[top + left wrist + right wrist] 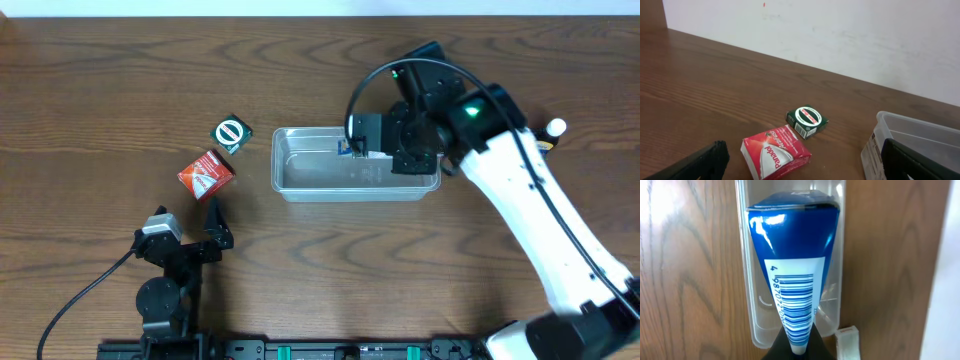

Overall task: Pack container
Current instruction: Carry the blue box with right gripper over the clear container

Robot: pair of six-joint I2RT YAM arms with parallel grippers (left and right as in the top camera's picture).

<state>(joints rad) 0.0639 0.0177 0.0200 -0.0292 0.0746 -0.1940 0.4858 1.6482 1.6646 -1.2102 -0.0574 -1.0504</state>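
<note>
The left gripper (188, 222) is seen spread wide. Just beyond, a red "Panadol" box (775, 155) is laid beside a green box (807, 120), its label unreadable. At mid-table, a blue barcoded carton (790, 255) is pinched by the right gripper (799, 352) over the container (300, 187).

You face a brown wood-grain tabletop (100, 100), smooth with a soft sheen. The container (350, 195) is clear, glossy plastic. The blue carton (792, 235) shines; its barcode label is matt white. At the container's nine o'clock, the red pack (775, 152) looks like glossy card.
</note>
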